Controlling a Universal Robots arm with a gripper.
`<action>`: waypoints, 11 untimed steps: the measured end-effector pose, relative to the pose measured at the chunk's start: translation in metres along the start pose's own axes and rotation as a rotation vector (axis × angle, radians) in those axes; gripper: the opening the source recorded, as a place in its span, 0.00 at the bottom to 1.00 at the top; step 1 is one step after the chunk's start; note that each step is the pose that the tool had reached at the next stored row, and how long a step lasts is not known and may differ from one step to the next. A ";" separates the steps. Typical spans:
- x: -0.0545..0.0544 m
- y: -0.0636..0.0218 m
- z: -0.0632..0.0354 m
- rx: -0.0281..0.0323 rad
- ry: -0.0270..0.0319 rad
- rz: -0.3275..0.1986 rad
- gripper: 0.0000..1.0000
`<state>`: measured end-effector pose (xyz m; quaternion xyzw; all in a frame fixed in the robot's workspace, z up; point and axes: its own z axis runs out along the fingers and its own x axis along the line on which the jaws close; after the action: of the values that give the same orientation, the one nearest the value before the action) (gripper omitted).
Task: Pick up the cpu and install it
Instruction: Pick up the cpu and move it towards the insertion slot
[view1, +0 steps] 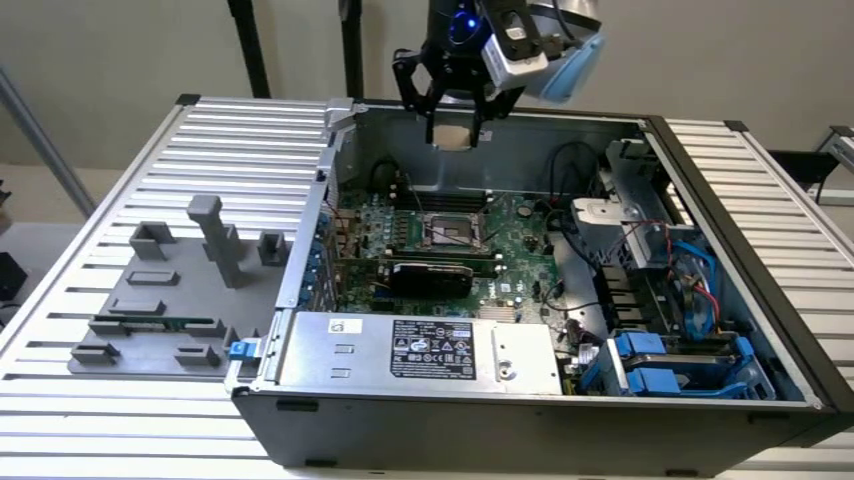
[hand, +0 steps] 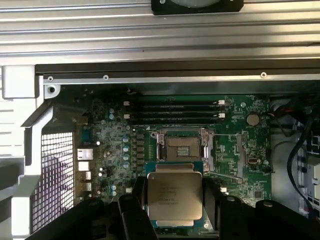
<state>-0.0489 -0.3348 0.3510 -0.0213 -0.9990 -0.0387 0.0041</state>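
The black robot gripper (view1: 455, 124) hangs high over the open dark-grey computer case (view1: 534, 418), up near the case's far wall in the exterior view. It has a firm grasp on the cpu (view1: 455, 137), the small flat square chip with a silvery-white metal top. The black fingers (hand: 134, 206) pinch it on two opposite edges, and the chip lies flat and level between them.

From the wrist camera the cpu (hand: 174, 197) fills the foreground. Faint printing shows on its metal lid, and a thin blue border peeks out around the edge. It is in the air, clear of everything below, touching only the fingers.

Down inside the case lies the green motherboard (view1: 518, 222). On it sits the square processor socket (view1: 450, 232), a silver metal frame around a dark centre. In the wrist view that socket (hand: 181, 148) appears just past the chip's far edge, with the long black memory slots (hand: 172, 111) beyond it.

Along the near side of the case sits a large silver box with a black label (view1: 427, 350). Blue plastic drive brackets (view1: 654, 368) fill the corner at the exterior view's right.

Outside the case, at the exterior view's left, a grey moulded fixture (view1: 220, 245) stands on the ribbed aluminium table (view1: 94, 190). A long narrow green memory stick (view1: 170, 324) lies in it.
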 end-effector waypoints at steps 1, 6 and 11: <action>-0.005 0.0020 0.0019 0.0006 -0.0001 0.000 0.55; -0.015 0.0057 0.0100 0.0109 -0.0005 0.000 0.55; -0.016 0.0061 0.0149 0.0161 -0.0005 0.000 0.55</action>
<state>-0.0326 -0.3282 0.3365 -0.0213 -0.9993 -0.0307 0.0040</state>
